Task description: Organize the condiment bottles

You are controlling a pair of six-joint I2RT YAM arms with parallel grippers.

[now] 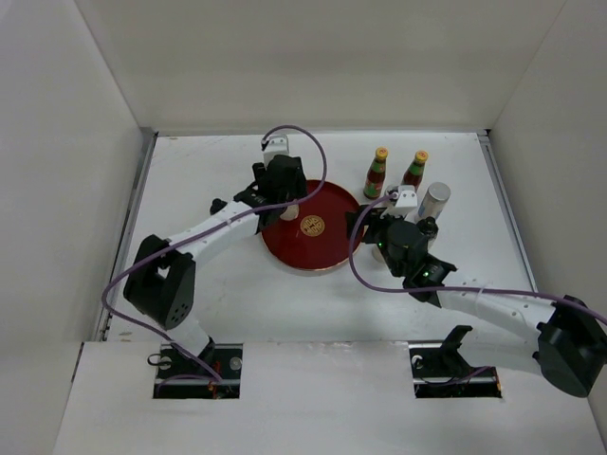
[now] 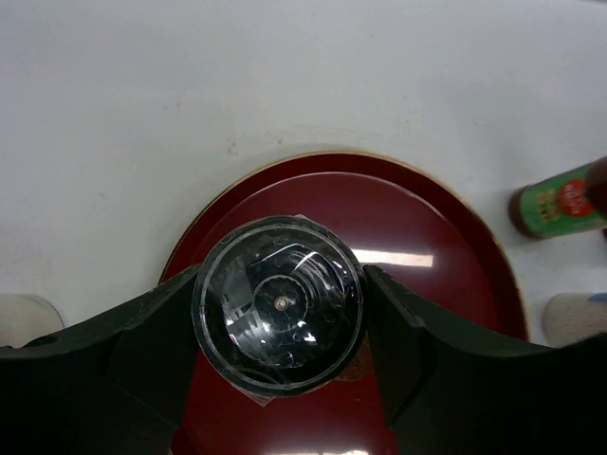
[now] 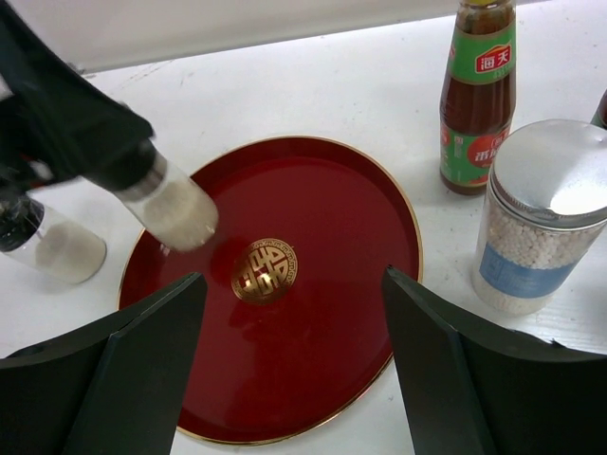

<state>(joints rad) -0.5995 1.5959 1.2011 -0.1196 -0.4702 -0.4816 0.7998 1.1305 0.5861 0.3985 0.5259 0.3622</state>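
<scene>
My left gripper is shut on a short spice jar with a dark lid and white contents. It holds the jar tilted over the left part of the round red tray. Whether the jar's base touches the tray I cannot tell. My right gripper stands open at the tray's right rim with nothing between its fingers. Two slim sauce bottles with yellow caps stand behind the tray. A silver-topped cylinder stands beside the tray's right rim.
A second short jar with white contents stands on the table left of the tray, near the left arm. White walls enclose the table on three sides. A purple cable loops above the left wrist.
</scene>
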